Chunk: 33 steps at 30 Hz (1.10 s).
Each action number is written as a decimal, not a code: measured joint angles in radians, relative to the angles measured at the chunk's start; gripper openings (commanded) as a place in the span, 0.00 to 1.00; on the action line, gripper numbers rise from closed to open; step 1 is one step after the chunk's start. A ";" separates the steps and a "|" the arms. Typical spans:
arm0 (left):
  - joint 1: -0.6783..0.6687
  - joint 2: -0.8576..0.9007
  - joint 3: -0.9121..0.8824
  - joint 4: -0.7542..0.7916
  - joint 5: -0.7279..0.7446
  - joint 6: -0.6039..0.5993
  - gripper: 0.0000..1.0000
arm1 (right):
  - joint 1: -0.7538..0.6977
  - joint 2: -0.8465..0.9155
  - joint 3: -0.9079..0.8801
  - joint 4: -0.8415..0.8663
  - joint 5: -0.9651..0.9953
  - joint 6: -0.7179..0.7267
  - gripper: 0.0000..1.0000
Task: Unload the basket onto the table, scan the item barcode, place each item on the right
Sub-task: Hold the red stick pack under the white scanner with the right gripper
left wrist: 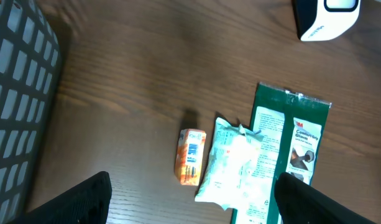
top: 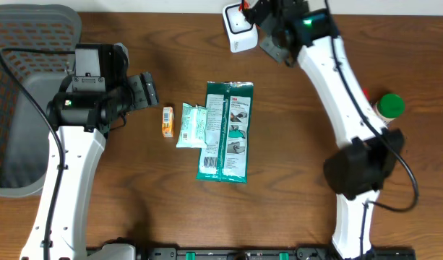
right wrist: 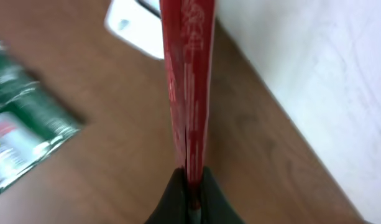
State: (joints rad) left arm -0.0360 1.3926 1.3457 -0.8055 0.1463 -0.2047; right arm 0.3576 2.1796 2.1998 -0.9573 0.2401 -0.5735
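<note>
My right gripper (top: 259, 16) (right wrist: 190, 185) is shut on a thin red packet (right wrist: 186, 81), the item, held edge-on at the table's far edge. Only a sliver of the red packet (top: 243, 6) shows in the overhead view, just above the white scanner (top: 238, 30) (right wrist: 132, 28). No barcode is visible on it. My left gripper (top: 147, 92) (left wrist: 196, 205) hangs open above the table, left of a small orange box (top: 168, 121) (left wrist: 191, 156), with nothing between its fingers.
A white-and-teal pouch (top: 192, 125) (left wrist: 235, 167) overlaps a long green pack (top: 228, 130) (left wrist: 289, 140) at the table's centre. A grey basket (top: 11, 137) (left wrist: 16, 93) stands at the left edge. A green-lidded jar (top: 389, 106) sits at the right.
</note>
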 measured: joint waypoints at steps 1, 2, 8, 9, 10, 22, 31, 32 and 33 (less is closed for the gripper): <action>0.000 0.000 0.000 0.000 0.000 0.000 0.84 | 0.000 0.025 0.000 0.043 0.015 -0.007 0.01; 0.000 0.000 0.000 0.000 0.000 0.000 0.85 | 0.000 0.042 0.000 0.082 0.026 -0.012 0.01; 0.000 0.000 0.000 0.000 0.000 0.000 0.84 | 0.000 0.144 0.000 0.304 0.069 -0.031 0.01; 0.000 0.000 0.000 0.000 0.000 0.000 0.85 | 0.000 0.159 0.000 0.331 0.075 -0.037 0.01; 0.000 0.000 0.000 0.000 0.000 0.000 0.84 | 0.000 0.175 0.000 0.357 0.085 -0.043 0.01; 0.000 0.000 0.000 0.000 0.000 0.000 0.85 | 0.008 0.357 0.000 0.533 0.253 -0.192 0.01; 0.000 0.000 0.000 0.000 0.000 0.000 0.84 | 0.058 0.363 0.000 0.542 0.373 -0.307 0.01; 0.000 0.000 0.000 0.000 0.000 0.000 0.84 | 0.060 0.363 0.000 0.542 0.385 -0.313 0.01; 0.000 0.000 0.000 0.000 0.000 0.000 0.84 | 0.063 0.363 0.000 0.541 0.397 -0.317 0.01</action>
State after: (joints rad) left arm -0.0360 1.3926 1.3457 -0.8055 0.1463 -0.2050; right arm 0.4202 2.5423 2.1998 -0.4160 0.6369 -0.8909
